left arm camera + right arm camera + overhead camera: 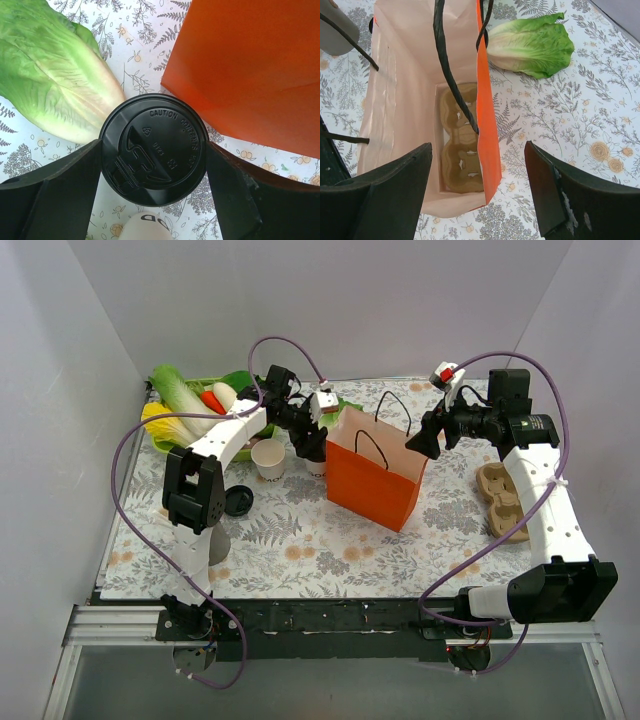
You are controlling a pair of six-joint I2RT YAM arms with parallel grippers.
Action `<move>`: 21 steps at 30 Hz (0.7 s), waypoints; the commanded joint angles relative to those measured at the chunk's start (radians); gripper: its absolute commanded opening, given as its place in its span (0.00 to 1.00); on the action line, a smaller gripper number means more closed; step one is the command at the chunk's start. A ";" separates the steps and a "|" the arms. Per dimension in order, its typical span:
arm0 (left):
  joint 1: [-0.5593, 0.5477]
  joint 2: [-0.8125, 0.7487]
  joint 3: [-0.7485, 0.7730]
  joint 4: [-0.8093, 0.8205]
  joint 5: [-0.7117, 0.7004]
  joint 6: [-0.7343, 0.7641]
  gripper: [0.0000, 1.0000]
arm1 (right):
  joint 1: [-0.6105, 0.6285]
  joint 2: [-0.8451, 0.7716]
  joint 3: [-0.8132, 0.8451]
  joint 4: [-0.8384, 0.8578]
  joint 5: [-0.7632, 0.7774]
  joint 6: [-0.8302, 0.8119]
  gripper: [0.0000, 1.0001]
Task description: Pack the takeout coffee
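The takeout coffee (152, 147), a white cup with a black lid, sits between my left gripper's (154, 170) fingers, which press on both sides of the lid. A bit of its white wall (145, 226) shows below the lid. From above, my left gripper (310, 443) is just left of the orange paper bag (375, 478) and covers most of the cup. The bag stands open. My right gripper (477, 187) is open and straddles the bag's back wall, near the bag's top right (425, 440). A brown cup carrier (460, 145) lies in the bag's bottom.
A lidless white cup (268, 457) and a loose black lid (238, 502) sit left of the bag. A second cardboard carrier (500, 502) lies at the right. A lettuce leaf (55, 75) lies behind the bag. A green tray of vegetables (190, 400) stands at the back left.
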State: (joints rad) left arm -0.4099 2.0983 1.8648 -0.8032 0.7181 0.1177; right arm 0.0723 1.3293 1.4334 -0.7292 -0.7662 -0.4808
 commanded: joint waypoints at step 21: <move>-0.003 -0.498 -0.430 0.111 -0.017 -0.107 0.41 | -0.005 0.018 0.074 0.025 -0.048 0.002 0.82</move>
State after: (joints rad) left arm -0.4099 1.7817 1.6009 -0.7967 0.6804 0.0181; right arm 0.0723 1.3392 1.4509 -0.7273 -0.7723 -0.4759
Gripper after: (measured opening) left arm 0.765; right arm 0.822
